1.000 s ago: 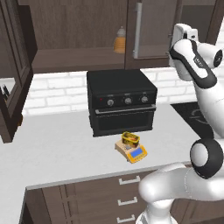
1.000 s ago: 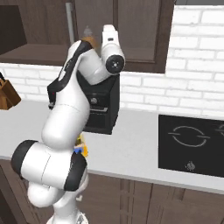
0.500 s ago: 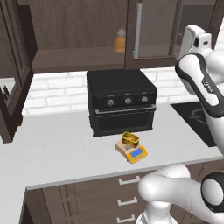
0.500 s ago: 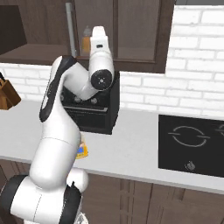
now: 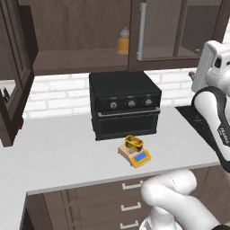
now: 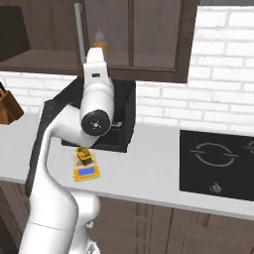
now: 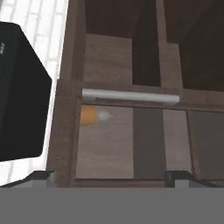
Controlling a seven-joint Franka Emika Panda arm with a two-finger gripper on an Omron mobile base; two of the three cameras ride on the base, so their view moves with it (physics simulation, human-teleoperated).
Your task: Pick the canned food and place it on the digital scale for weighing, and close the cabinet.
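canned food [image 5: 134, 142] resting on digital scale [image 5: 134, 155], placing looks done | gripper [image 7: 111, 175] spread wide, empty, facing cabinet [image 7: 109, 144] handle [image 7: 130, 96] | left door [image 5: 13, 85] probably the open one; push from outer face, avoid toaster oven [image 5: 123, 105]

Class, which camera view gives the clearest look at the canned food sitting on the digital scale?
The left base view: the canned food sits unobstructed on the digital scale. In the right base view the can is smaller and crowded by the arm.
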